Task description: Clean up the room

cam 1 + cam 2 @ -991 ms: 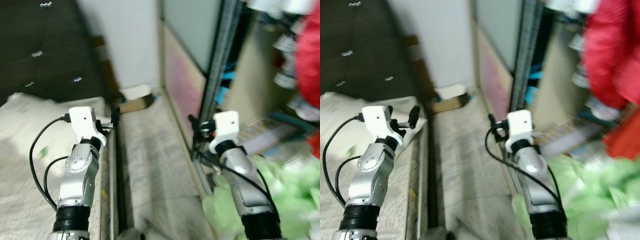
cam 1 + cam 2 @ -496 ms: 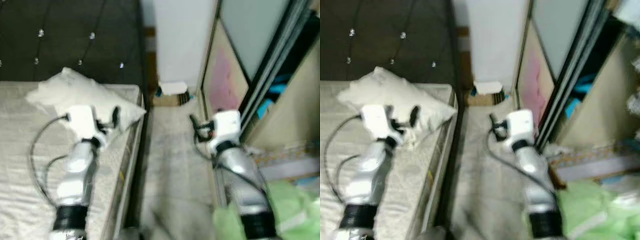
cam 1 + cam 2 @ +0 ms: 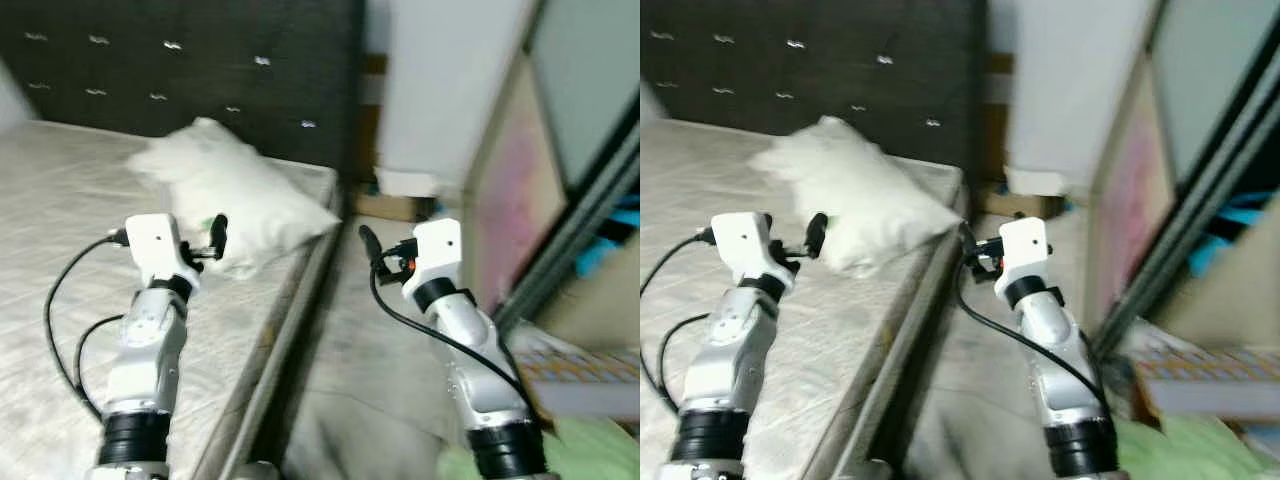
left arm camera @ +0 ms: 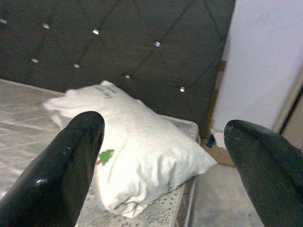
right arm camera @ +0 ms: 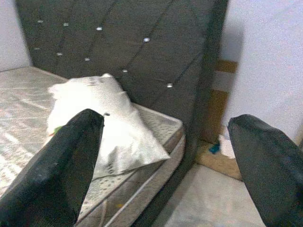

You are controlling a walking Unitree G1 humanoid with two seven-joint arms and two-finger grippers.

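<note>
While nothing is in either tool yet, you are looking at the searching part of the job, with the robot facing the head corner of the bed (image 3: 90, 230) and picking out what to tidy. The left tool (image 4: 163, 156) is hovering above the mattress, short of the white pillow (image 3: 235, 200), with its two black fingers (image 4: 71, 161) spread wide and gripping nothing. The right tool (image 5: 165, 161) is hanging over the strip of floor (image 3: 370, 360) beside the bed, likewise spread wide and empty.

The pillow is lying askew on the mattress, near the dark tufted headboard (image 3: 200, 70), one corner poking toward the bed's outer edge; a small green mark is showing on its cover. I judge it the likeliest thing to handle next. That calls for you to bring the left tool forward and down onto a pillow edge, pinching the soft cloth firmly, since a loose bite could slip.

The mattress is bare, pale and quilted. Beyond the bed's corner, a white wall panel (image 3: 450, 90) is standing beside the headboard, with a cardboard box (image 3: 395, 205) on the floor at its foot. On the side away from the bed, a sliding door (image 3: 560, 160) is running along the floor strip, with something green (image 3: 1180, 450) near the robot.
</note>
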